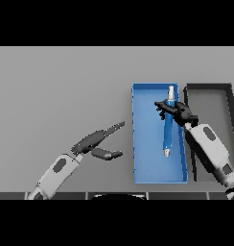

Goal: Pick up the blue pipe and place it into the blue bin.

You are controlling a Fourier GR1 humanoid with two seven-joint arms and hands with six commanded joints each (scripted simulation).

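Observation:
The blue pipe, with pale tips at both ends, lies lengthwise over the right half of the blue bin. My right hand sits across the pipe's upper part, with fingers and thumb curled round it. Whether the pipe rests on the bin floor or hangs just above it cannot be told. My left hand is left of the bin above the table, fingers straight and pointing toward the bin, thumb spread below, holding nothing.
A dark grey bin stands directly right of the blue bin, partly covered by my right forearm. The grey table stretches out to the left and behind.

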